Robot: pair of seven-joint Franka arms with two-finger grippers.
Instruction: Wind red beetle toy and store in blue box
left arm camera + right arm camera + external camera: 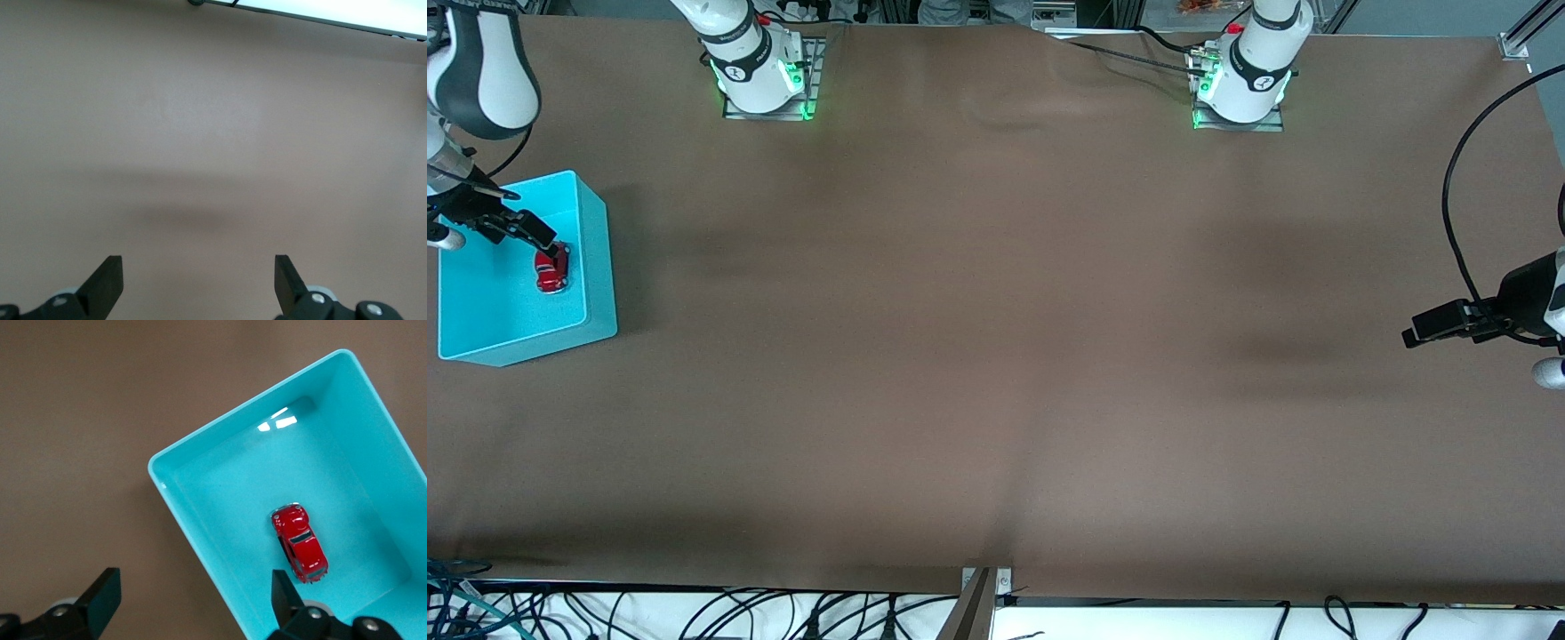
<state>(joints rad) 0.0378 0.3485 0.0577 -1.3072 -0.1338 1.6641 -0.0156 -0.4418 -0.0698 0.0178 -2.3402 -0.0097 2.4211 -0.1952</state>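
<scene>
Storing step looks finished. The red beetle toy [552, 268] is lying on the floor of the blue box [596, 267], on its wheels, with nothing gripping it. Whether it was wound cannot be told from here.

Right arm's end of the worktop [996, 356]:
- The blue box is sitting at the worktop's edge, open top up.
- The right hand [541, 235] is hanging over the box, above the wall that faces the worktop's middle, fingers spread as wide as they go and holding nothing.
- In the right wrist view the toy [301, 543] is sitting below and just inward of one fingertip [283, 595]; the other fingertip is showing over bare brown worktop outside the box wall [200, 540]. Toy and hand are clearly apart, with no contact.
- The toy is resting nearer the box wall that faces the worktop's middle, about midway along it, not touching the wall.

Left arm's end:
- The left hand [1427, 327] is waiting over bare worktop, well apart from box and toy.
- The left wrist view is showing its fingers [107, 283] wide apart, empty, with only brown surface beneath.

Judgement on next move: little is remaining. The right arm needs only to lift straight up, clear of the box rim, without clipping the wall or nudging the box, then retire toward its base. The left arm has nothing to do.
</scene>
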